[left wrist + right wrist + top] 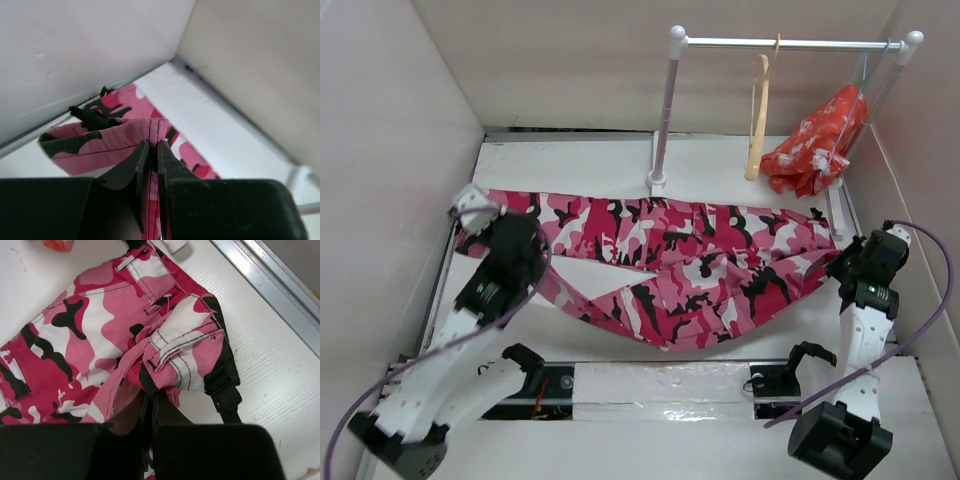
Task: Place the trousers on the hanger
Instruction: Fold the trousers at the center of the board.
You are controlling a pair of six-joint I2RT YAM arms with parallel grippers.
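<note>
I am pinching the long pink, red, white and black camouflage-print fabric trousers (pixel 680 265) at both ends. My left gripper (pixel 152 146) is closing its black fingers narrowly on a stitched pink hem at the leg end, close to the left wall (pixel 390 150) of the white enclosure. The fabric is running down between the pads. My right gripper (pixel 148 399) is clamping the waistband end, fingers almost together, with a belt loop (pixel 167 357) and a black buckled strap (pixel 225 390) lying just beyond the tips. The trousers are stretching across the white table (pixel 570 160) between my two arms, sagging toward the near edge in the middle. The light tan wooden hanger (pixel 758 110) with curved arms is hanging by its thin hook from the metal rail (pixel 780 43) at the back — well apart from the trousers. Near it on the same rail, an orange-red cloth (pixel 820 140) with white floral print is hanging.
</note>
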